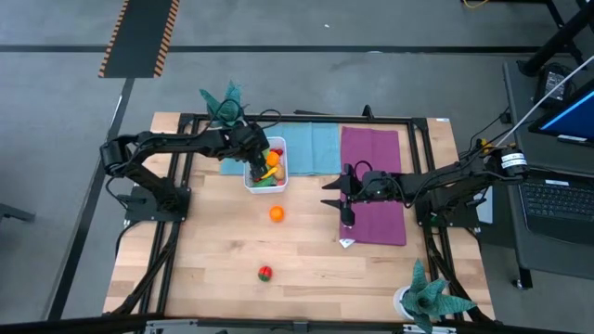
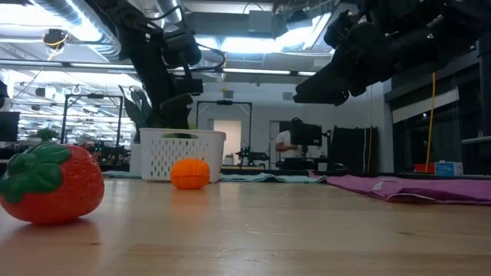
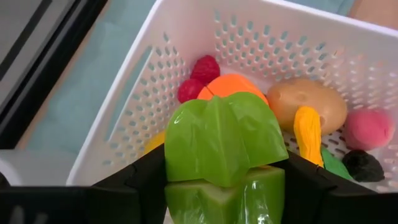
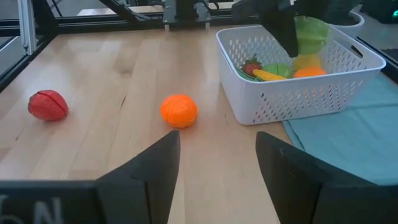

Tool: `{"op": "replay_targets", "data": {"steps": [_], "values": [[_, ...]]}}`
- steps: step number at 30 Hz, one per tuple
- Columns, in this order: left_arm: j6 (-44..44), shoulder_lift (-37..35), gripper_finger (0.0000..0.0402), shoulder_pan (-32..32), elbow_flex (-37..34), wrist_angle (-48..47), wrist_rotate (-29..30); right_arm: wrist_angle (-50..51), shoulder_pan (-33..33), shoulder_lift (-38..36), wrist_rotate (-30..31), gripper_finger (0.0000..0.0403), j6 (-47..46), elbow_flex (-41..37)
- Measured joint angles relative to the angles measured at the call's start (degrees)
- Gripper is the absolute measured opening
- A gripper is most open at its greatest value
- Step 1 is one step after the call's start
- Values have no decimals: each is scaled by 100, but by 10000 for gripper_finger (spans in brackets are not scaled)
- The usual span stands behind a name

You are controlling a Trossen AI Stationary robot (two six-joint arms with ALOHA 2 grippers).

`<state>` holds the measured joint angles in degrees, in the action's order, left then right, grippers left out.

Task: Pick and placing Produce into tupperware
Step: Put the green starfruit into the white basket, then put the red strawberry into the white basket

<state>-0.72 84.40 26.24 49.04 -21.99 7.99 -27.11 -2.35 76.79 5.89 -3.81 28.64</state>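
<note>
The white perforated tupperware (image 1: 266,174) stands on a teal cloth at the table's far middle. It holds several produce pieces: a red raspberry (image 3: 205,67), a tan potato (image 3: 311,102), pink, yellow and dark ones. My left gripper (image 1: 257,153) is over it, opening around a green pepper (image 3: 221,143), which also shows in the right wrist view (image 4: 311,31). An orange (image 1: 277,213) and a red strawberry (image 1: 264,273) lie on the bare wood nearer the front. My right gripper (image 1: 330,193) hangs open above the purple cloth's left edge, holding nothing. My left gripper has the green pepper's two opposite sides (image 3: 177,155) between its two fingers (image 3: 140,183). The fingers slant down from the table's far left side. The pepper is lifted over the tupperware's inside, above the pieces lying there.
The teal cloth (image 1: 311,148) lies at the far middle, and a purple cloth (image 1: 371,181) just right of it. Teal-leaved potted plants stand at the far left (image 1: 223,102) and near right (image 1: 429,295). A small white thing (image 1: 346,243) lies by the purple cloth's near edge. Bare wood spreads across the near half.
</note>
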Motion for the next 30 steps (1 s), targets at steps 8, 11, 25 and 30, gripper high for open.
{"op": "replay_targets", "data": {"steps": [8,11,25,30], "values": [[-434,-13,225,0,0,3,4,2,0,0,0,213,2,0],[-408,-13,223,0,0,8,6,0,0,0,0,213,2,0],[-440,-20,267,-9,-2,358,4,0,0,0,0,213,2,0],[-445,-28,298,-9,-2,372,4,2,0,0,0,213,2,0]]}}
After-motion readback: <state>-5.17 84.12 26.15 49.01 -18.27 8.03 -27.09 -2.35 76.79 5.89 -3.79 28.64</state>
